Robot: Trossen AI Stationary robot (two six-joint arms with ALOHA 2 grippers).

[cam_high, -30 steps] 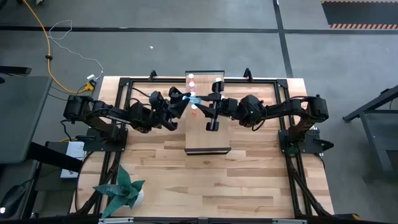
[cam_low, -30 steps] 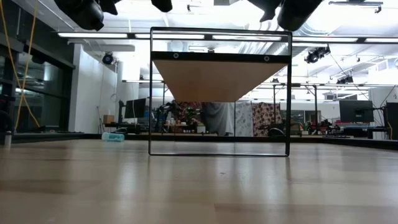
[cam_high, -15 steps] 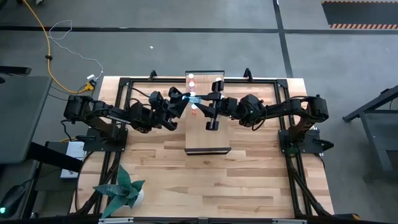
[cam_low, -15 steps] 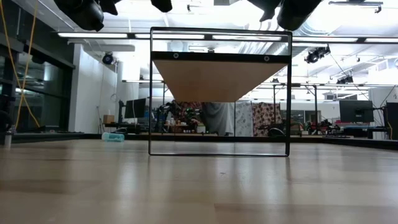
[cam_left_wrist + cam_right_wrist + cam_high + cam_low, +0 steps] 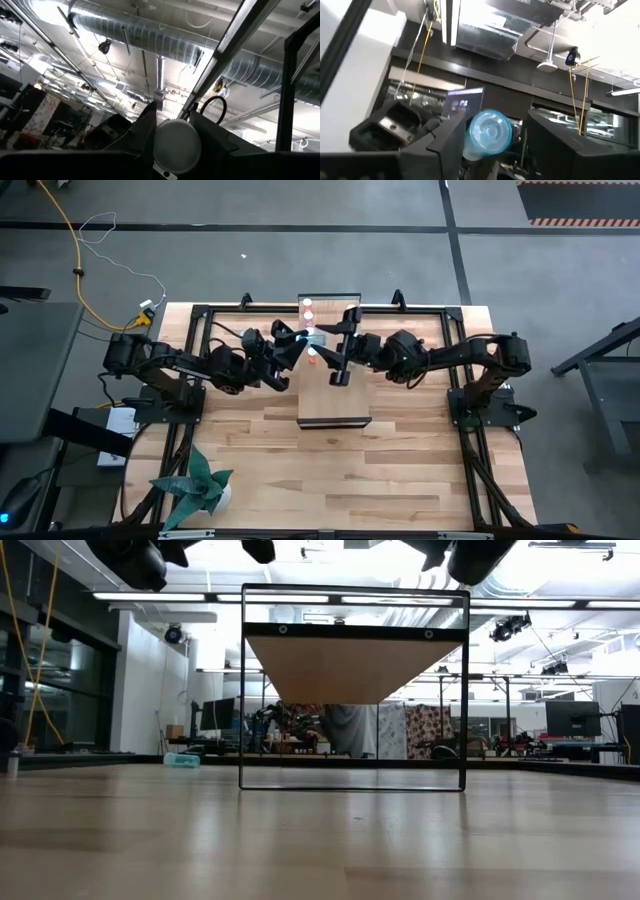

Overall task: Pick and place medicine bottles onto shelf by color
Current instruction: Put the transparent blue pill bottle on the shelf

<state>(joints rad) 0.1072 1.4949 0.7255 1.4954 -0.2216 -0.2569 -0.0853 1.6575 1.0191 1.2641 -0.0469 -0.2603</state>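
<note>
Mid handoff, upper centre over shelf [image 5: 334,412]: left gripper [image 5: 172,131] clamps blue bottle [image 5: 487,133] by cap, right gripper [image 5: 490,142] spread wide, nothing held; next, place w/ blues.

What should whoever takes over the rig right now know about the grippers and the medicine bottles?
Left gripper: shut on a blue medicine bottle, held in the air above the shelf.
Right gripper: open, fingers either side of the same bottle's base, not clamping it.
Done: a few white-capped bottles stand at the shelf's end; some look pink or red.
Left: set the blue bottle on the shelf with its colour group. Another blue bottle lies on the table, left of the shelf.
</note>
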